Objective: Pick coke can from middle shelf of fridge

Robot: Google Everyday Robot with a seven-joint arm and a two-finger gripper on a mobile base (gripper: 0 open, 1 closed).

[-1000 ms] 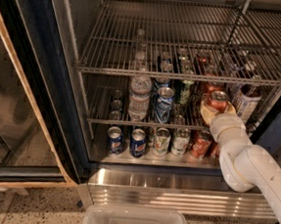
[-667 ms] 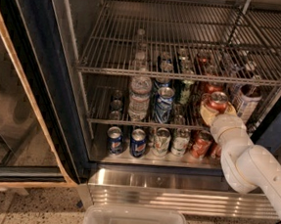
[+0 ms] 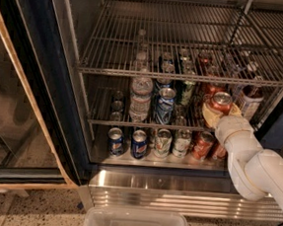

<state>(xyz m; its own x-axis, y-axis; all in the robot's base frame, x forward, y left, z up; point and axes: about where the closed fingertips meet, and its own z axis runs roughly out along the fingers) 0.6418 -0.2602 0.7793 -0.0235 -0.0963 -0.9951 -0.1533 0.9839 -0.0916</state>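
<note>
The fridge [image 3: 45,77] stands open, with a dark frame and wire racks. The coke can [image 3: 221,100], red with a silver top, is at the right end of the middle shelf [image 3: 130,124]. My gripper [image 3: 220,113] reaches in from the lower right on a white arm. Its pale fingers [image 3: 207,114] sit on both sides of the can and are shut on it. The can's lower body is hidden behind the gripper.
A water bottle [image 3: 141,96] and a blue Pepsi can [image 3: 165,105] stand left of the can, and a white-labelled dark bottle [image 3: 250,101] stands to its right. Several cans [image 3: 139,143] sit on the floor below. The upper rack [image 3: 184,77] is close overhead. The glass door [image 3: 13,104] is at the left and a white bin [image 3: 136,225] is below.
Almost nothing differs. The gripper stays around the coke can at the right end of the middle shelf, shifted very slightly to the right.
</note>
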